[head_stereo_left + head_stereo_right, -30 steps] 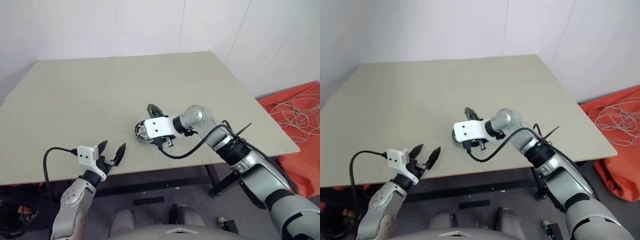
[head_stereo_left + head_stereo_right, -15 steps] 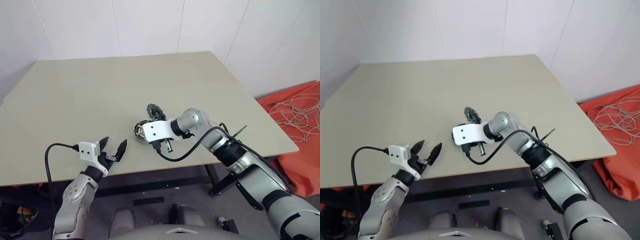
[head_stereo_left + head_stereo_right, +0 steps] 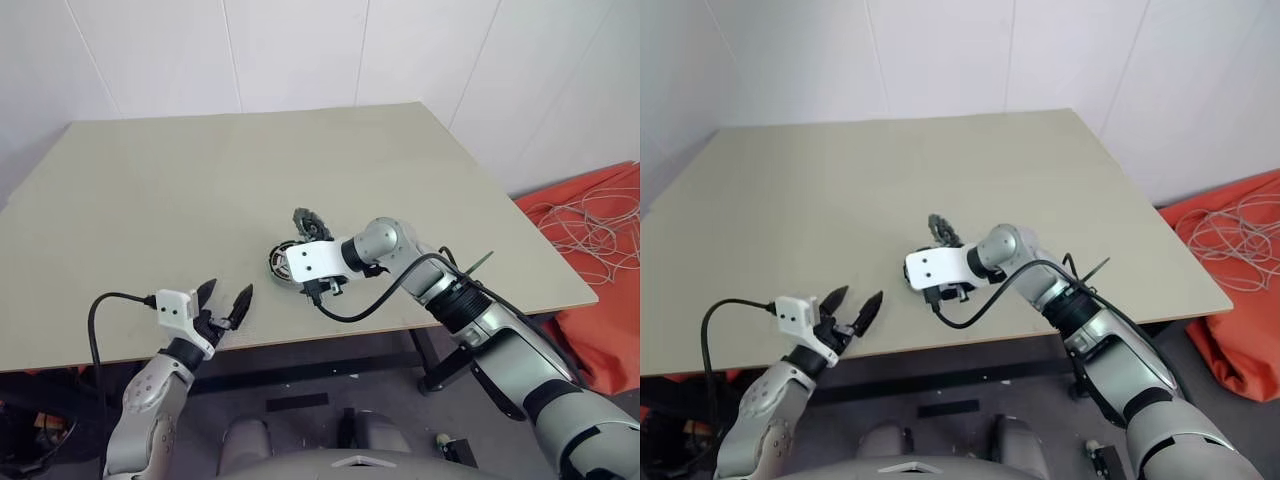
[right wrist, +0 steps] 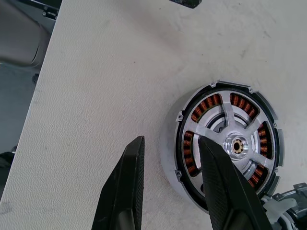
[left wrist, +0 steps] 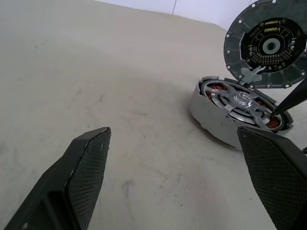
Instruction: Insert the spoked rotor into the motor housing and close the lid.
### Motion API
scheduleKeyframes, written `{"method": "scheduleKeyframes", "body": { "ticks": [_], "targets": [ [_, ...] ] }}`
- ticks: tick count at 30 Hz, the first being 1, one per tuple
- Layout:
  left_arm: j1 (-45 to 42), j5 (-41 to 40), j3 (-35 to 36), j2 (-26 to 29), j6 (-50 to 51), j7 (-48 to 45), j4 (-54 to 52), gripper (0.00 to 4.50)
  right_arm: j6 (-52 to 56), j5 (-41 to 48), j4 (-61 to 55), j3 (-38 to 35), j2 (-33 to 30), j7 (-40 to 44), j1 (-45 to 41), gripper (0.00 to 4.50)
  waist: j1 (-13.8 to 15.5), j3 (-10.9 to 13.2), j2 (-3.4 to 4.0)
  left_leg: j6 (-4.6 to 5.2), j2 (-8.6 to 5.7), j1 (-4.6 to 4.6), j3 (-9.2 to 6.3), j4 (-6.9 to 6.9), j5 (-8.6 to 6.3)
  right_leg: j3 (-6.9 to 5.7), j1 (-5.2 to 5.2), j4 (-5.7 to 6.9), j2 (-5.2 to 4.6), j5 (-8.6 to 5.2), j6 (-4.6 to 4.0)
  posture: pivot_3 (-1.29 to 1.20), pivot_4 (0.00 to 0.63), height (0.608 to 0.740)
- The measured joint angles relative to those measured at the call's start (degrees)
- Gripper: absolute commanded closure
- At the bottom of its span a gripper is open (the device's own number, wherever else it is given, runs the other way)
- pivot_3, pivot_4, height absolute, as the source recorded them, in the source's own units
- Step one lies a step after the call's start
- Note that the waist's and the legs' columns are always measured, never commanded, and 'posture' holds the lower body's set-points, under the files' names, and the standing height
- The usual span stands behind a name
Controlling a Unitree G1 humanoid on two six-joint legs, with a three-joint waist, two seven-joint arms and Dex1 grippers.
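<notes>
A: Where do we stand, taking the motor housing [image 5: 225,120] as our mark?

B: Well left of it, at the table's [image 3: 150,180] near edge, our left gripper [image 3: 222,305] gapes wide over bare board. The spoked rotor [image 4: 229,143] sits inside the housing. The lid [image 5: 267,45] stands raised behind it.

A: Right gripper [image 4: 170,184]?

B: Narrowly parted, straddling its rim, holding nothing.
</notes>
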Motion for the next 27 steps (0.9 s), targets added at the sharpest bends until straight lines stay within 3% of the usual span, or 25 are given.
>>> {"method": "scheduleKeyframes", "body": {
  "ticks": [10,13,17,27],
  "targets": [
    [-1.6,0.3,-0.4,-0.3,-0.1,1.0,0.1,0.00,1.3,-1.5,4.0,0.0,1.6,-0.1,-1.8,2.53,0.0,0.0,0.00,0.00,0.00,0.01,0.00,0.00,0.00,0.00,0.00,0.01,0.00,0.00,0.00,0.00,0.000,0.740],
    [-2.1,0.3,-0.4,-0.3,0.2,1.4,0.1,0.00,1.5,-1.7,4.4,0.0,2.1,-0.4,-1.9,3.15,-0.1,0.0,0.00,-0.01,0.00,0.02,0.00,0.00,0.00,0.00,0.00,0.02,0.00,0.00,-0.01,0.00,0.000,0.740],
    [-2.3,0.2,-0.4,-0.2,0.7,1.5,0.1,0.00,1.7,-1.6,4.4,0.0,2.4,0.0,-2.2,4.45,-0.2,0.0,-0.02,-0.01,0.01,0.05,0.00,0.01,0.01,0.01,0.02,0.04,0.00,0.00,-0.01,0.00,0.000,0.740],
    [-1.4,0.0,0.2,-0.1,-0.7,0.3,1.0,0.00,5.8,-1.6,3.5,-0.2,2.9,-0.1,-2.1,4.48,-0.1,0.0,-0.02,-0.03,0.01,0.05,-0.01,0.02,0.02,0.00,0.00,0.11,0.01,0.00,0.01,0.00,0.000,0.740]
  ]
}}
